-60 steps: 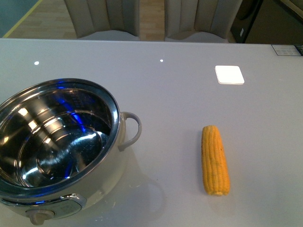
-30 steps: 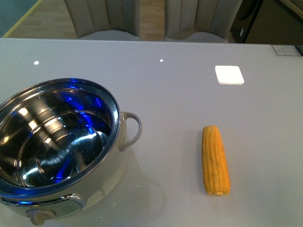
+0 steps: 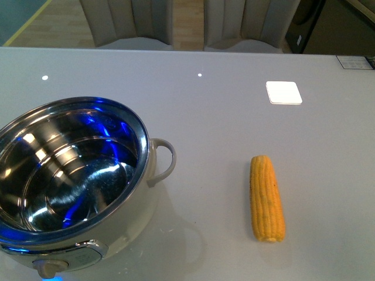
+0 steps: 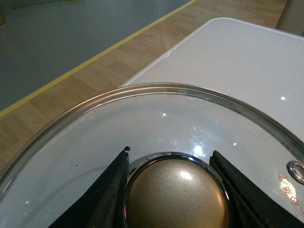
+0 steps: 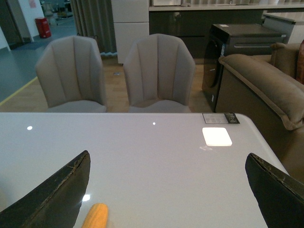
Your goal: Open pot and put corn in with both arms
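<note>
A: Since the pot (image 3: pixel 140 202) is seen uncovered at the lower left of the front view, where is its lid held?

B: The glass lid (image 4: pixel 95 128) is carried clear of the pot. In the left wrist view its gold knob (image 4: pixel 176 194) is clamped between the two fingers of the left gripper (image 4: pixel 170 156), which are closed against its sides. The lid is judged smooth and fragile, so the knob is to be preferred to the rim as a hold.

A: And the right gripper?

B: The right gripper (image 5: pixel 167 156) is spread wide and nothing is held in it. One end of the corn (image 5: pixel 95 216) is glimpsed just beside one finger.

A: Where is the corn placed?

B: It is laid flat on the table (image 3: pixel 222 129) at the lower right of the front view, well apart from the pot's looped handle (image 3: pixel 173 157), with its length running up the frame. It is judged light, stiff and round (so rolling is to be expected), with ridged kernels that should give grip. It is best taken across the middle, a finger set on each long side.

A: What is found further back?

B: A white square pad (image 3: pixel 284 92) is seen at the upper right, and two chairs (image 3: pixel 126 20) beyond the table's far edge.
</note>
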